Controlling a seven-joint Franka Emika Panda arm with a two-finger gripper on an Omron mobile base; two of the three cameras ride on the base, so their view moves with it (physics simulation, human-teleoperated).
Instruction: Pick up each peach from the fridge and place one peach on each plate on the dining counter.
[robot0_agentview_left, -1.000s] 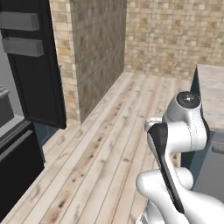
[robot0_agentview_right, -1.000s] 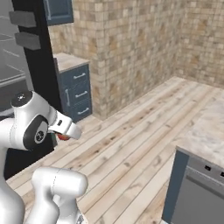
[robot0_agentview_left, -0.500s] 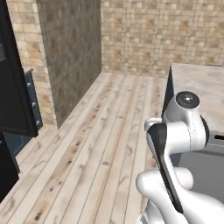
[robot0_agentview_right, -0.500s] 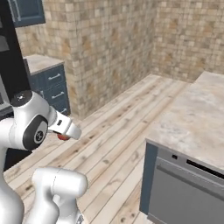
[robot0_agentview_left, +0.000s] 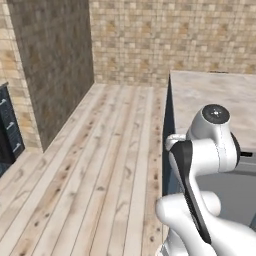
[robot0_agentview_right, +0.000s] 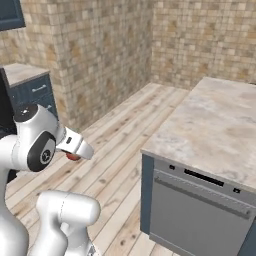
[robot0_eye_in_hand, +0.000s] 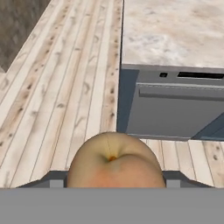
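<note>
The jaws (robot0_eye_in_hand: 114, 186) hold a peach (robot0_eye_in_hand: 115, 159) at 6 o'clock in the hand view, with the table (robot0_eye_in_hand: 175, 33) ahead at 1 o'clock. Judging from this, the carry is underway: keep the grip firm, the hand level, and approach the marbled top before lowering toward a plate.

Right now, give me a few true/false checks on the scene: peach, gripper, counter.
1. The gripper is closed around a peach. True.
2. Both plates sit at the near corner of the dining counter. False: the visible stretch of marbled top is bare, with no plate on it.
3. A grey appliance front is set into the counter's near end. True.
4. The floor is dark tile. False: it is light wooden planks.
5. The peach rests on the counter top. False: it is held in the gripper above the floor, short of the counter.
</note>
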